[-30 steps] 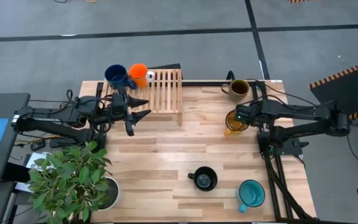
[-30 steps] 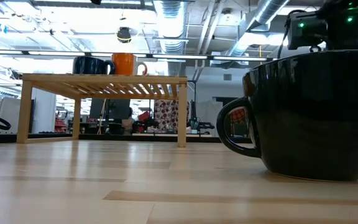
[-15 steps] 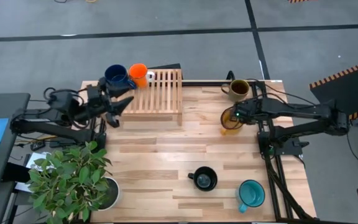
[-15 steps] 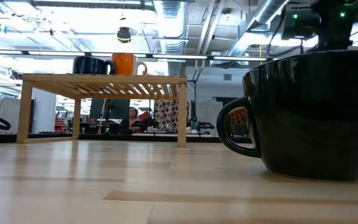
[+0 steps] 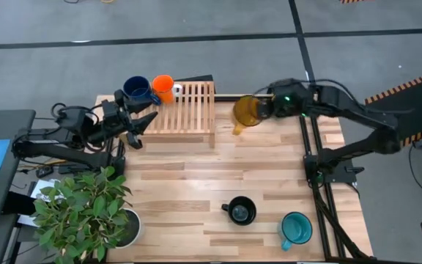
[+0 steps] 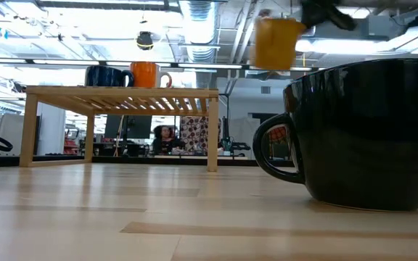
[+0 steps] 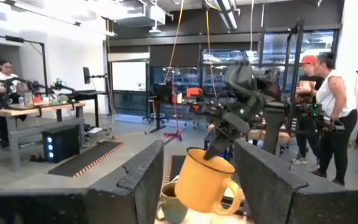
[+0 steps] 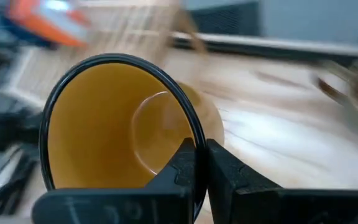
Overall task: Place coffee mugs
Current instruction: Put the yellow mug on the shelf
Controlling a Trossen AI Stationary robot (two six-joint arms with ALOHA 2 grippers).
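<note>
My right gripper point(image 5: 261, 108) is shut on the yellow mug point(image 5: 245, 110), which it holds in the air just right of the wooden slatted rack point(image 5: 190, 108). The low view shows this mug point(image 6: 276, 42) above rack height. The dark blue mug point(image 5: 138, 89) and the orange mug point(image 5: 163, 86) stand on the rack's far left end. The black mug point(image 5: 240, 210) and the teal mug point(image 5: 296, 228) stand on the near part of the table. The olive-brown mug point(image 7: 171, 202) shows in the left wrist view, behind the yellow one, and at the right edge of the right wrist view. My left gripper point(image 5: 141, 130) waits open at the rack's left end. My right gripper holds the yellow mug by its dark rim point(image 8: 190, 134). One finger point(image 8: 180, 167) is inside the cup and the other point(image 8: 229, 169) outside the wall. The fingers come from the table's right, slanting down. The mug is lifted clear and tilted, its handle point(image 7: 227, 194) on the low side.
A leafy plant point(image 5: 86, 209) in a white pot point(image 5: 128, 229) fills the table's near left corner. The right arm's stand point(image 5: 321, 169) rises along the right edge. Bare wood point(image 5: 189, 176) lies between the rack and the black mug. People point(image 7: 328, 118) stand in the room beyond.
My right gripper has lifted the yellow mug off the table near the right edge and carried it up, toward the far edge and left toward the rack. My left gripper has drawn back toward the table's left edge, staying open.
</note>
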